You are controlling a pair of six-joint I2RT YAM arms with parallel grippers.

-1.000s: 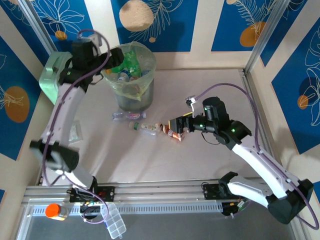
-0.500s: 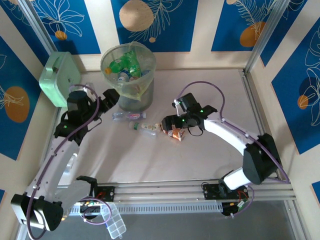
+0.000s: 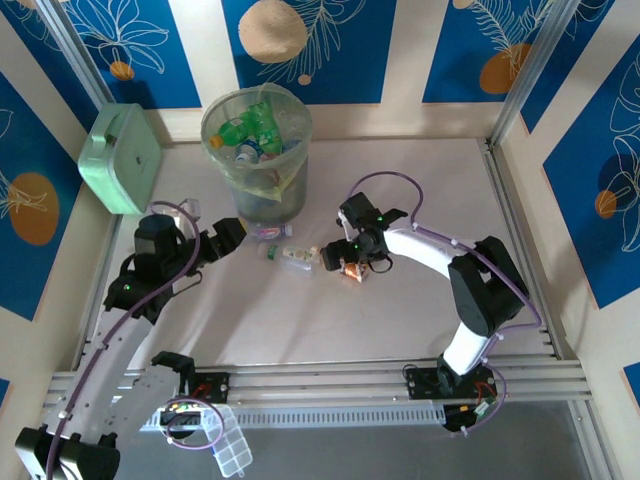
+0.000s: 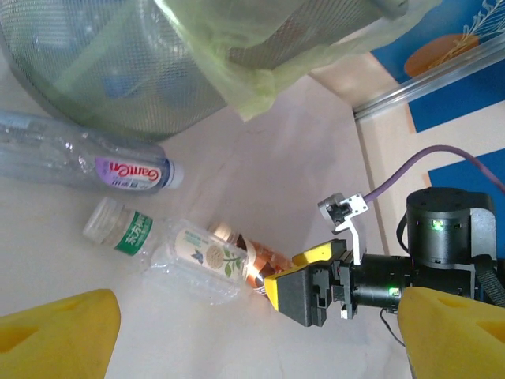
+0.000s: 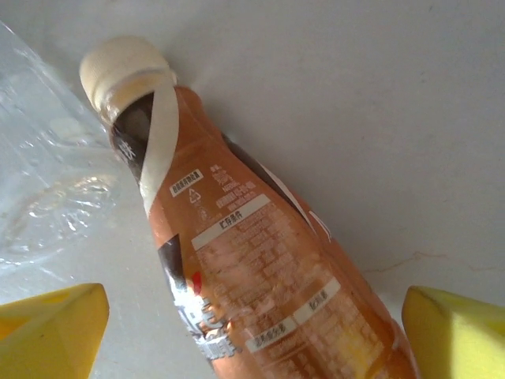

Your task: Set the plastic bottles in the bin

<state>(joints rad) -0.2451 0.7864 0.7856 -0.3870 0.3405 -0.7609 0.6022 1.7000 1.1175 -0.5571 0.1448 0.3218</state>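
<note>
Three plastic bottles lie on the table in front of the bin (image 3: 256, 150), which holds several more. One is clear with a purple label (image 3: 257, 231) (image 4: 95, 167). A second is clear with a green label (image 3: 291, 257) (image 4: 170, 246). The third is orange-brown with a cream cap (image 3: 352, 272) (image 5: 237, 260) (image 4: 254, 264). My right gripper (image 3: 337, 257) (image 5: 252, 339) (image 4: 306, 294) is open and straddles the orange bottle's body, its yellow fingertips (image 5: 49, 330) apart from it. My left gripper (image 3: 227, 239) (image 4: 252, 343) hangs open just left of the purple-label bottle, with nothing between its fingers (image 4: 55, 332).
A mint-green box (image 3: 120, 158) stands at the back left beside the bin. Metal rails (image 3: 320, 385) run along the near edge, with a small clear organiser case (image 3: 232, 450) below them. An aluminium frame post (image 3: 520, 80) borders the right side.
My left arm came down from the bin's rim to well above the table beside the purple-label bottle. My right gripper moved left and lowered over the orange bottle.
</note>
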